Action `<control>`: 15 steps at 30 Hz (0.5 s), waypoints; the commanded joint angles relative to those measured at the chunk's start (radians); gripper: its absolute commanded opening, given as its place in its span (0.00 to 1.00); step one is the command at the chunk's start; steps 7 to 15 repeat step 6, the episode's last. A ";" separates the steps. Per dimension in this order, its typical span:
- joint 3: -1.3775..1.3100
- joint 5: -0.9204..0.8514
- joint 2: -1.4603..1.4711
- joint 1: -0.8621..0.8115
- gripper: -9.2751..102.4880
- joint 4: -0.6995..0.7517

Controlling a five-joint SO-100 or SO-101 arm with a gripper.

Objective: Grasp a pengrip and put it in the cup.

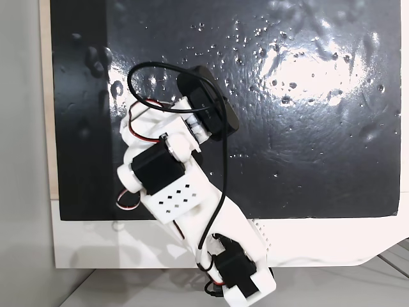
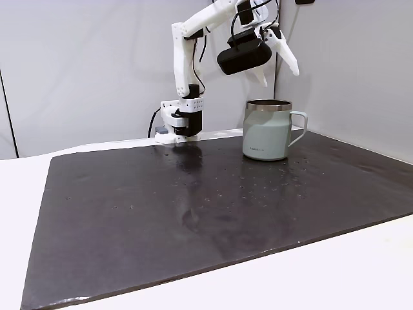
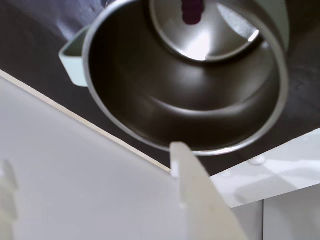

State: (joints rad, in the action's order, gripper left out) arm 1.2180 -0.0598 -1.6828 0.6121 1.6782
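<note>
The cup point(image 2: 266, 132), pale green outside with a metal rim and a side handle, stands on the black mat at the back right in a fixed view. My gripper point(image 2: 281, 79) hangs just above its mouth, open, with nothing between the fingers. The wrist view looks straight down into the cup point(image 3: 175, 85), and the small purple pengrip point(image 3: 192, 11) lies on its shiny bottom. One white finger point(image 3: 192, 190) points toward the rim. From above, the arm and its black wrist camera point(image 1: 208, 105) cover the cup.
The black mat point(image 2: 193, 213) covers most of the white table point(image 2: 322, 271). The arm's base point(image 2: 181, 119) stands at the mat's far edge, left of the cup. A grey wall rises close behind.
</note>
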 commanded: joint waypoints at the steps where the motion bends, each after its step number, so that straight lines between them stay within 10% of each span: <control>1: -0.017 -0.015 -0.054 0.009 0.36 0.006; 15: -0.017 -0.023 -0.054 0.005 0.36 0.006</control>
